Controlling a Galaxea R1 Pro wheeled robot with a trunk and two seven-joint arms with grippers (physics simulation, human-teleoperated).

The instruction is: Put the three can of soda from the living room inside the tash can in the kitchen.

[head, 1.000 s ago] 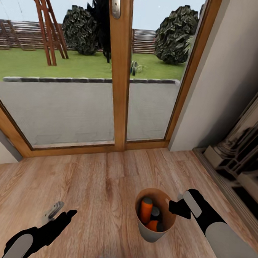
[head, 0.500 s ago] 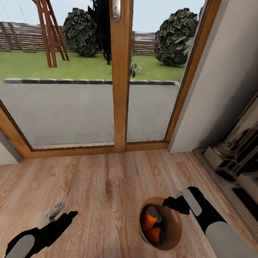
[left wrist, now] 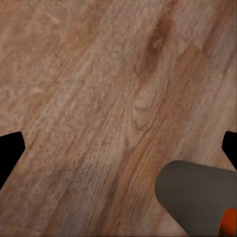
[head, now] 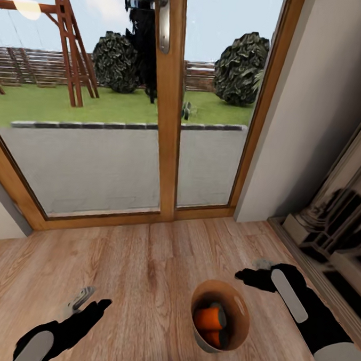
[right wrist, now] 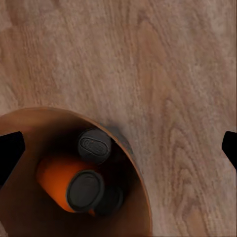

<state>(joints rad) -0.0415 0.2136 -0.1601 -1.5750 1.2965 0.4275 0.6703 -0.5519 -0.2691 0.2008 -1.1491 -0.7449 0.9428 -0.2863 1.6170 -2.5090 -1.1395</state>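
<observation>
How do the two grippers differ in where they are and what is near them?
The right gripper is beside the rim of the trash can; the left gripper is over bare wood floor, apart from it. The right wrist view looks down into the can at the soda cans; the left wrist view catches just its outer wall. Both are black, open and hold nothing.

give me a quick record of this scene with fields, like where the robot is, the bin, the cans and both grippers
place: wood floor before wood-framed glass doors
trash can: on the floor, tilted, near the right gripper
soda cans: inside the trash can; orange can lying over, three can tops visible from the right wrist
right gripper: beside the rim, jaws open, empty
left gripper: over bare floor, jaws open, empty
</observation>
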